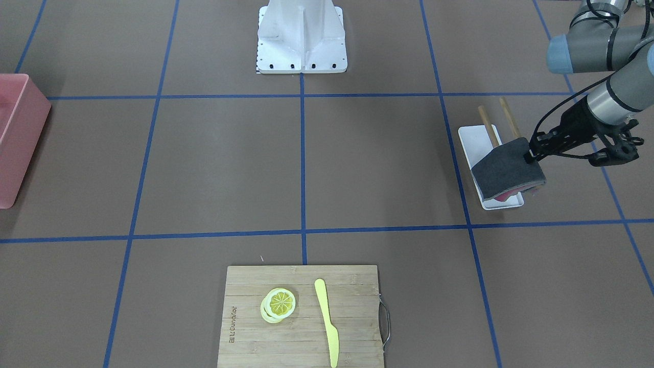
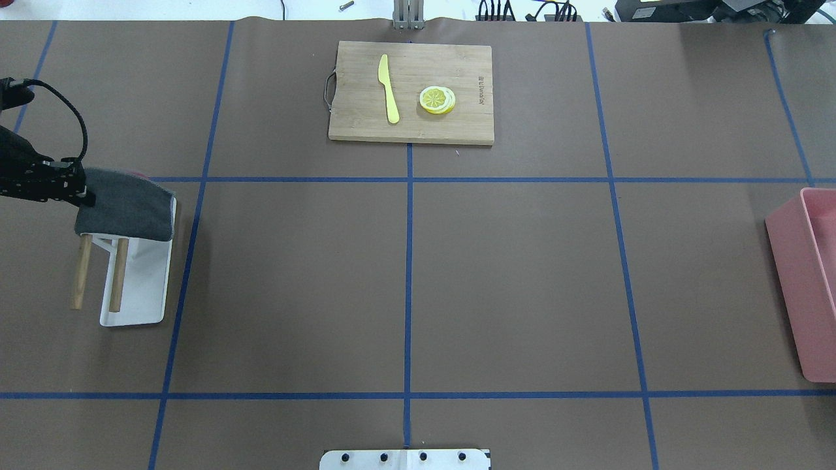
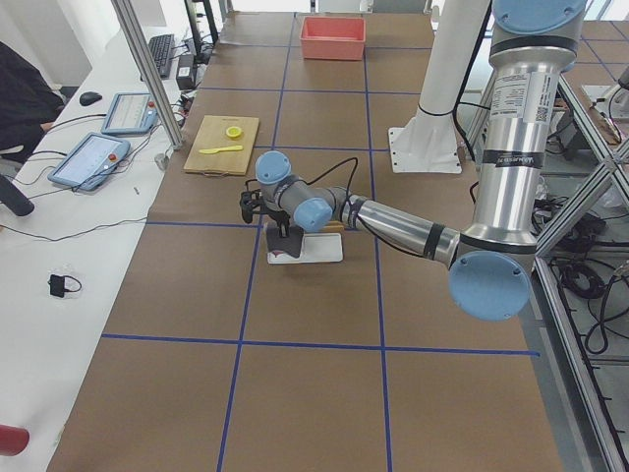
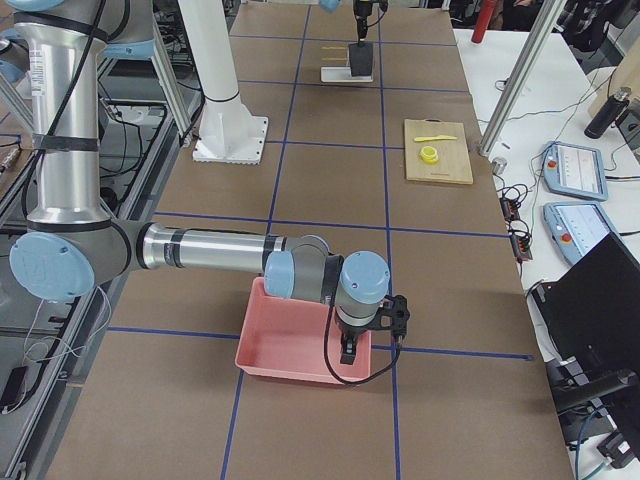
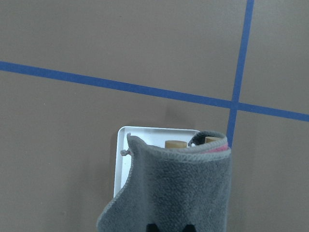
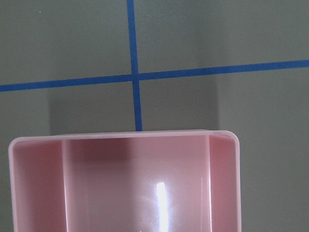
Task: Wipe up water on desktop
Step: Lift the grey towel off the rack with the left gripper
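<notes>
- The brown desktop (image 1: 378,163) runs under everything, crossed by blue tape lines (image 1: 302,153) that form big rectangles.
- The left gripper (image 1: 534,153) is out at the robot's far left with its fingers clamped on one edge of a grey cloth (image 1: 506,171).
- The cloth hangs folded from the fingers over one end of a white tray (image 1: 472,140). The views do not show whether it touches the tray.
- A pink edge shows under the grey; I cannot tell whether it is part of the cloth.
- Two wooden pegs (image 1: 488,125) stick out from under the cloth, side by side.
- The right gripper (image 4: 350,350) hangs over the near edge of a pink bin (image 4: 290,345) on the robot's far right. I cannot tell whether its fingers are apart or together.
- A bamboo board (image 1: 250,306) lies at the table edge opposite the robot's base (image 1: 301,41).
- A yellow knife (image 1: 327,319) and stacked lemon slices (image 1: 279,304) lie on the board, near each other but apart.
</notes>
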Controlling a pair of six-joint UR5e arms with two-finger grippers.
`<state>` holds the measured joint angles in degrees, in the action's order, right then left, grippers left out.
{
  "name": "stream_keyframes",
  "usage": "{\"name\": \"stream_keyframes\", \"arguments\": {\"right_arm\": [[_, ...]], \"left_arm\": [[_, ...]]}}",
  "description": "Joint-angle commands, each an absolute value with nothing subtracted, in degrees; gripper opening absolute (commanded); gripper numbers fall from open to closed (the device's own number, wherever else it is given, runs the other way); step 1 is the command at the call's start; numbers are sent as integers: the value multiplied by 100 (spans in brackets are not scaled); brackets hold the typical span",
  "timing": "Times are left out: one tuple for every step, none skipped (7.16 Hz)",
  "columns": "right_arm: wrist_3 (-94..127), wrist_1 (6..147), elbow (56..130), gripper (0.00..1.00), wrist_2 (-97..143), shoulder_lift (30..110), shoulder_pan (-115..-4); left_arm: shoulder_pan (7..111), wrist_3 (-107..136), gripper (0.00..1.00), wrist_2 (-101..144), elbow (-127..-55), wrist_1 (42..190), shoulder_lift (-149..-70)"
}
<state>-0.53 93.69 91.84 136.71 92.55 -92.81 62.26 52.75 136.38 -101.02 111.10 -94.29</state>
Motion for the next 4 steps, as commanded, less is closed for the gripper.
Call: {"name": "stream_keyframes", "arguments": {"right_arm": [[-53,9369,9185,100,13676,9255,-9281],[-53,9369,9185,100,13676,9255,-9281],[-53,9369,9185,100,13676,9246,-9281],[-53,9378,9185,100,13667,9229,-9281]], "left_arm": [[6284,5265,0,13632,-10203,11109,-9378],[6293,5265,0,13632,-10221,11109,-9378],[6328,5256,0,13641,-10256,11101,-9387],[6607,5256,0,13693,-10379,11083,-9378]]}}
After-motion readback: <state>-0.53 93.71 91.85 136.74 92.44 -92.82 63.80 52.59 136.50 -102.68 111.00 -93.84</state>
